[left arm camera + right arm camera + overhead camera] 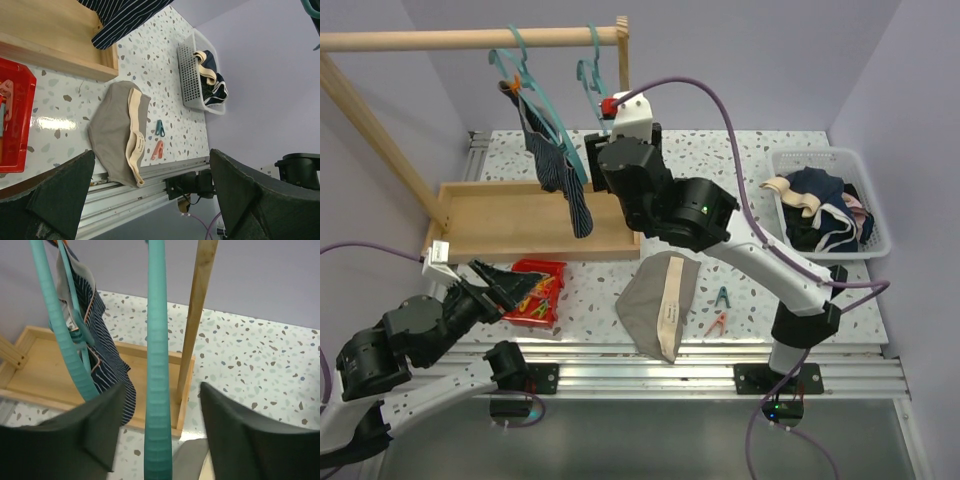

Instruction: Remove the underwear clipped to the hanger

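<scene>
Right gripper (pixel 165 432) jaws apart around bare hanger (pixel 156 340); move left of it to navy brief (pixel 107 365), pinch low, tug down.

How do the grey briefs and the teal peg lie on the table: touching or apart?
Apart. The left wrist view shows a strip of bare table between the grey briefs and the teal peg.
</scene>
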You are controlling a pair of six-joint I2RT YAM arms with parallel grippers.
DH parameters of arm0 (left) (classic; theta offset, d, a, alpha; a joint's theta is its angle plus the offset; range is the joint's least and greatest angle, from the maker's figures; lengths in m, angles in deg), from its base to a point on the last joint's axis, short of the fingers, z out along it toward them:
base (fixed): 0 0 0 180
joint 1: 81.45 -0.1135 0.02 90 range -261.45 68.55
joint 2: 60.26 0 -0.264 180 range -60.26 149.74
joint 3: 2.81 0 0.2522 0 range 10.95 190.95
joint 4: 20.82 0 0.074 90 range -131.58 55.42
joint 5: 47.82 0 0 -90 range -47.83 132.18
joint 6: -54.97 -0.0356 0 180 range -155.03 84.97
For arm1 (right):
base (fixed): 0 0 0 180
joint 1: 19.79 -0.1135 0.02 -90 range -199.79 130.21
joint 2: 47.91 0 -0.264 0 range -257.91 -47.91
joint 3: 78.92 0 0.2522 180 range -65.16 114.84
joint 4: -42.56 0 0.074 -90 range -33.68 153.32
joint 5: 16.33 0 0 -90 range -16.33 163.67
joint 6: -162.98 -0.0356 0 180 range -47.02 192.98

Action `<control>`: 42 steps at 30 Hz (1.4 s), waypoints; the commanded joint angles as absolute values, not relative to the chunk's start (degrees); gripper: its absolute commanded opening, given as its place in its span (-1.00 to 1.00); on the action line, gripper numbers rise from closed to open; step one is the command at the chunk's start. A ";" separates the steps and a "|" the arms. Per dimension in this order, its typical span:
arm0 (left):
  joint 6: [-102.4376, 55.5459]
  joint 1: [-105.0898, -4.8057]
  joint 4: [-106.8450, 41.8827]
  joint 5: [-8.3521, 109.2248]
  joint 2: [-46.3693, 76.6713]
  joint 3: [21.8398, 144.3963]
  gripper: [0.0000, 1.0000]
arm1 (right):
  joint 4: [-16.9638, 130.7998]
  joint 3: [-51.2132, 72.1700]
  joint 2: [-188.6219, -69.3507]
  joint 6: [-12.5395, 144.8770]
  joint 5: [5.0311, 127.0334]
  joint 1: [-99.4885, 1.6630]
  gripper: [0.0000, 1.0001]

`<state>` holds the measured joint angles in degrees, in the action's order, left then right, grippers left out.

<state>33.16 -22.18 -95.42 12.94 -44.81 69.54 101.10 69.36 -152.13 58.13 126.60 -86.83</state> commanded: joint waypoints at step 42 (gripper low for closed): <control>30.45 -22.21 -80.02 23.81 -38.63 53.66 1.00 | 90.00 -16.03 -128.67 23.15 82.55 -72.51 0.65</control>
